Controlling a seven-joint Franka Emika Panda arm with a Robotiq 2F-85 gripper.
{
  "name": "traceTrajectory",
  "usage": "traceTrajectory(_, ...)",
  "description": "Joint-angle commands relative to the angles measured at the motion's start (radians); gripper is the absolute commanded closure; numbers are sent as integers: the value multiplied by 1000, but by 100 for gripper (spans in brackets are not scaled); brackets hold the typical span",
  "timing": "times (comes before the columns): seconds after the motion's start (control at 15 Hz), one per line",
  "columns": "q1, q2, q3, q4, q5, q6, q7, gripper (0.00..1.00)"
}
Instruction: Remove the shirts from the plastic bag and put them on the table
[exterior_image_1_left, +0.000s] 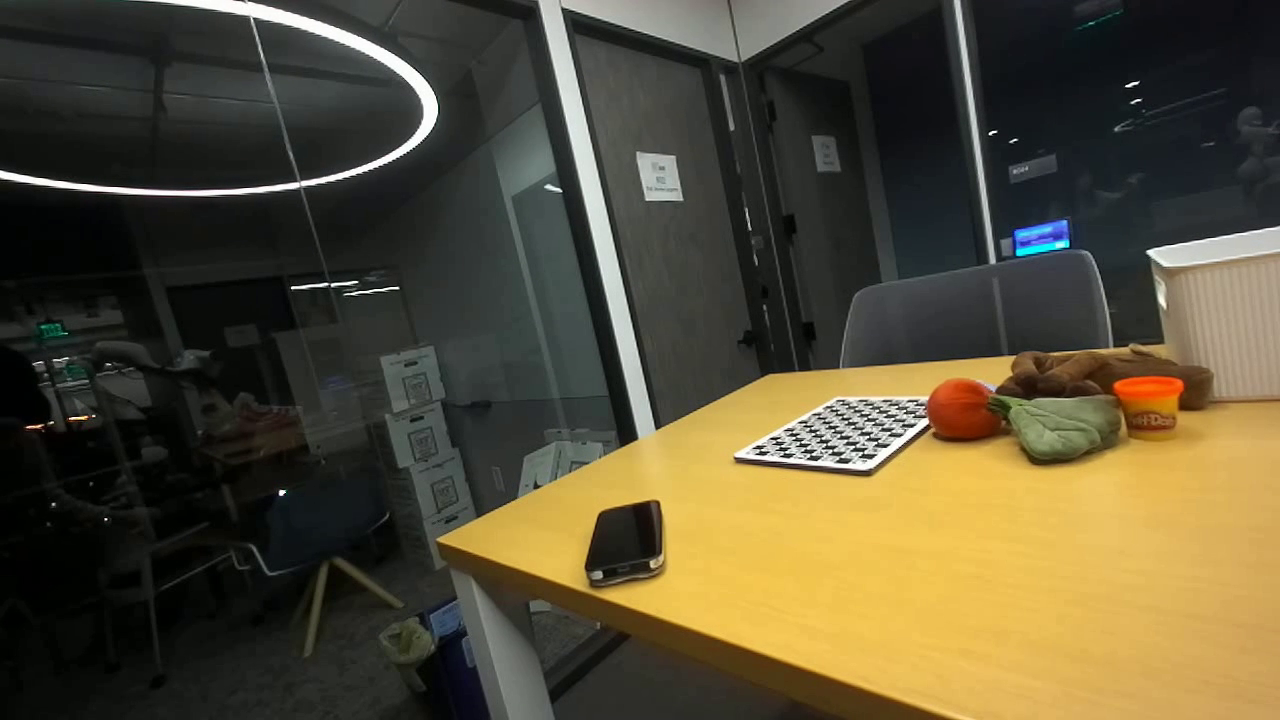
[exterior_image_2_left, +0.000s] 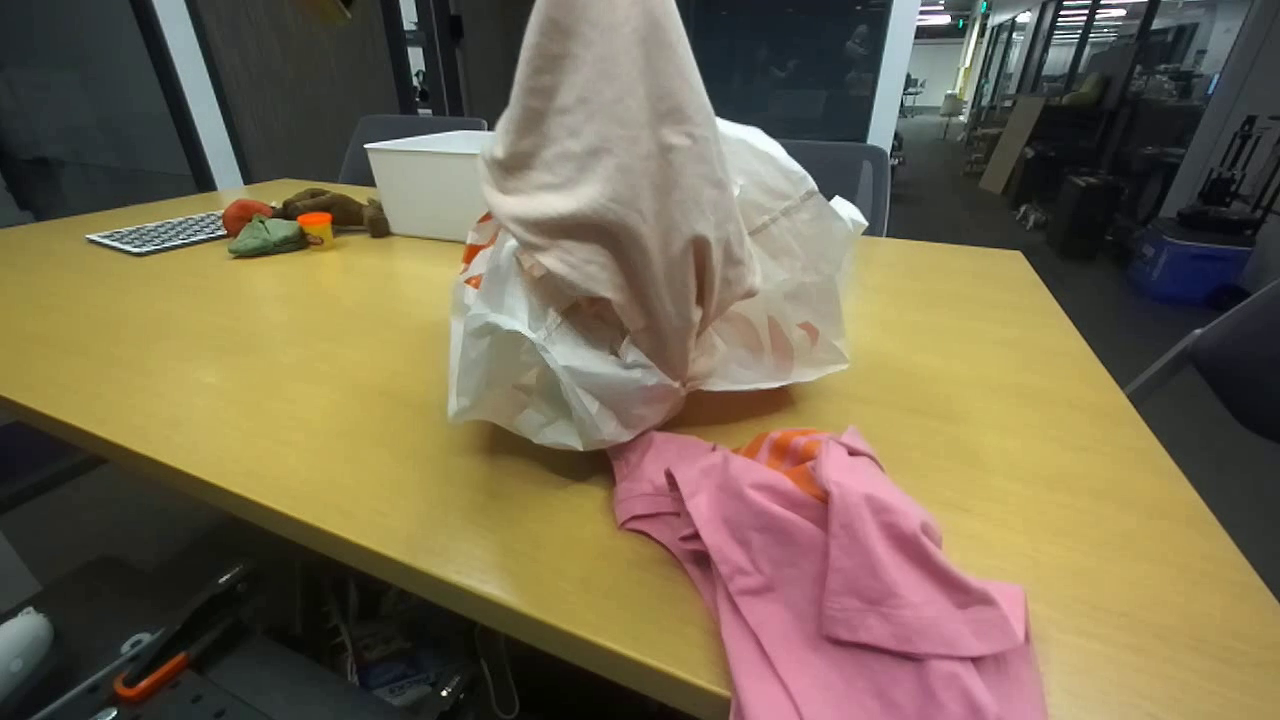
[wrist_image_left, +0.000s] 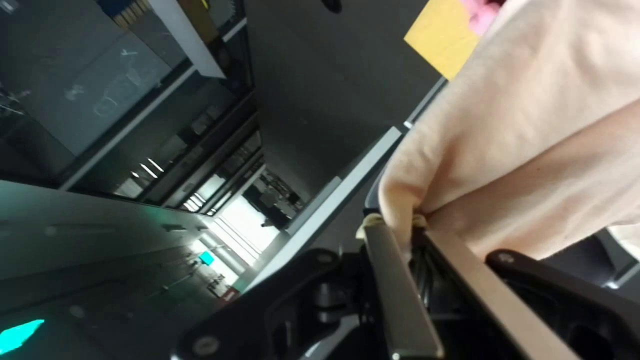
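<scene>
As the exterior views have it, a phone (exterior_image_1_left: 626, 542) lies on the desk (exterior_image_2_left: 300, 350), far to the left of the fingers (wrist_image_left: 396, 290), which I can make out only in the wrist view. The board (exterior_image_2_left: 160, 233) comes next, then the red toy (exterior_image_2_left: 246, 214), green toy (exterior_image_2_left: 268, 238), tub (exterior_image_2_left: 316, 232) and brown toy (exterior_image_2_left: 345, 209) in a cluster, all well left of the fingers and lower. The bin (exterior_image_2_left: 425, 190) follows, lower than the fingers and nearer to them sideways, its right end hidden.

Below the fingers is the bag (exterior_image_2_left: 795, 300), white and crumpled, spreading out on both sides of the beige shirt (exterior_image_2_left: 620, 180). That shirt hangs from the fingers, which pinch a narrow fold of it. Its lower folds reach down among the bag's creases; how much of it is inside cannot be told. Farthest right, also below the fingers, the pink shirt (exterior_image_2_left: 820, 580) lies on the desk, near the bag.

The step in hand looks to be drawing the beige shirt out of the bag, with the pink one probably done. The next move should call for more lift, straight up and slow, pinch held firm, until the lower end comes free; the bag may snag and ride along. After that the fingers would need to lower the beige shirt beside the pink one and let go. Whether another shirt waits in the bag is hidden.
</scene>
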Motion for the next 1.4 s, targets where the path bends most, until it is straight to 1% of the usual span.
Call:
traceTrajectory(0.0, 33, -15, -26, 34, -43, -153, 116, 88)
traceTrajectory(0.07, 52, -33, -36, 30, -39, -158, 144, 88)
traceTrajectory(0.13, 85, -57, -53, 20, -31, -128, 136, 88)
traceTrajectory(0.27, 139, -115, -61, -7, -50, -69, 138, 88)
traceTrajectory(0.33, 162, -140, -55, -10, -59, -68, 138, 89)
traceTrajectory(0.53, 220, -220, -28, -8, -102, -91, 143, 87)
traceTrajectory(0.6, 233, -246, -16, -5, -119, -104, 150, 89)
traceTrajectory(0.67, 250, -270, 1, -8, -135, -112, 159, 88)
traceTrajectory(0.87, 302, -349, 26, -14, -190, -96, 158, 88)
traceTrajectory(1.0, 351, -394, 28, -25, -221, -58, 141, 86)
traceTrajectory(1.07, 379, -401, 22, -29, -227, -29, 136, 92)
traceTrajectory(1.2, 418, -402, 1, -34, -241, 48, 140, 93)
traceTrajectory(1.27, 433, -406, -10, -38, -251, 96, 141, 97)
traceTrajectory(1.33, 445, -400, -23, -38, -254, 148, 135, 94)
